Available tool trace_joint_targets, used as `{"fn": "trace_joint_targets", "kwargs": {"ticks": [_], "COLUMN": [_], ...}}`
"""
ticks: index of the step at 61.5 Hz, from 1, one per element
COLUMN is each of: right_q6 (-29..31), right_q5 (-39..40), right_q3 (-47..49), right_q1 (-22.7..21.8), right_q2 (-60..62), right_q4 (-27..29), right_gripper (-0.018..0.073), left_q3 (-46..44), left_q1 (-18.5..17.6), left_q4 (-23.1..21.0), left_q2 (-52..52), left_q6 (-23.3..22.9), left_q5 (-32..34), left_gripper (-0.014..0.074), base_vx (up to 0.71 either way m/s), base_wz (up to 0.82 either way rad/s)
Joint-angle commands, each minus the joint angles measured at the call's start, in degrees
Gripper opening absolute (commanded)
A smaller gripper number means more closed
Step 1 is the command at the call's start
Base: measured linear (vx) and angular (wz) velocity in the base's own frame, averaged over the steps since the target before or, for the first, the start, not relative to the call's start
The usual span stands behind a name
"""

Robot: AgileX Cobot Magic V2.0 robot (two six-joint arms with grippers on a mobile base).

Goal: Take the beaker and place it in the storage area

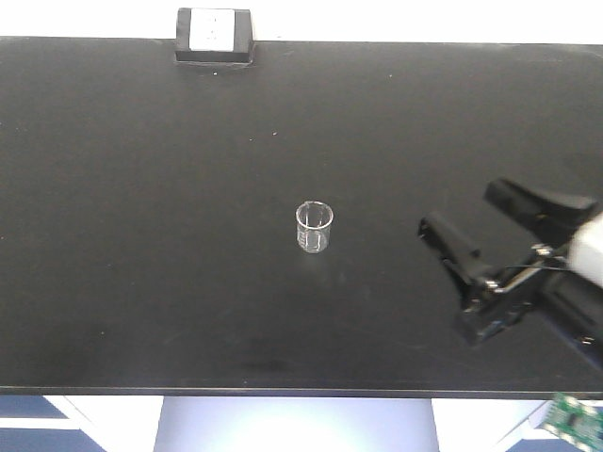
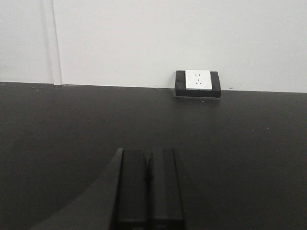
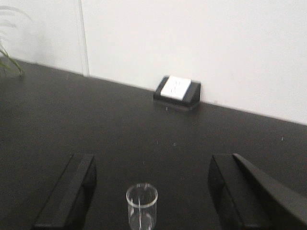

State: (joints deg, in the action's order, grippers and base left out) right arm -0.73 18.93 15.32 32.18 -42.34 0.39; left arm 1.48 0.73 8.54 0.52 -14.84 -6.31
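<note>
Overhead front view; both low wrist views (rearward) — shared socket box point(image 1: 214, 35).

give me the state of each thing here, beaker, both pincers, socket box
beaker: upright, empty, free on the black benchtop, not gripped
right pincer: open, empty, apart from the beaker, which sits ahead between its fingers in the wrist view
left pincer: shut, empty, low over the benchtop
socket box: at the rear edge, nothing plugged in
</note>
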Motion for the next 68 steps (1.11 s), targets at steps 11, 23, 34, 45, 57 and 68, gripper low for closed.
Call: {"fn": "trace_joint_targets", "kwargs": {"ticks": [11,23,34,45,57,68], "right_q6": [0.73,3.03,3.11,3.11,3.36,3.28], "right_q5": [4.09,0.83,-9.10,-18.32,-20.94,-18.93], "right_q3": [1.70,1.70,1.70,1.70,-2.45,-11.62], "right_q1": [-0.04,-1.70,-14.79,-28.46,-35.77,-36.03], "right_q2": [1.96,3.51,11.35,22.02,31.34,38.77], "right_q4": [-0.04,0.74,-6.78,-4.52,-4.43,-1.21], "right_gripper": [0.0548,0.0522,0.0417,0.0263,0.0059,-0.0010], "left_q3": [1.25,1.25,1.25,1.25,1.25,1.25], "left_q1": [-0.36,-0.36,-0.36,-0.36,-0.36,-0.36], "left_q4": [-0.32,-0.32,-0.32,-0.32,-0.32,-0.32], "left_q2": [1.09,1.09,1.09,1.09,1.09,1.09], "left_q6": [-0.34,-0.34,-0.34,-0.34,-0.34,-0.34], "left_q5": [4.84,4.84,4.84,4.84,4.84,4.84], "left_gripper": [-0.0008,-0.0008,-0.0008,-0.0008,-0.0008,-0.0008], "base_vx": [0.00,0.00,0.00,0.00,0.00,0.00], "base_wz": [0.00,0.00,0.00,0.00,0.00,0.00]}}
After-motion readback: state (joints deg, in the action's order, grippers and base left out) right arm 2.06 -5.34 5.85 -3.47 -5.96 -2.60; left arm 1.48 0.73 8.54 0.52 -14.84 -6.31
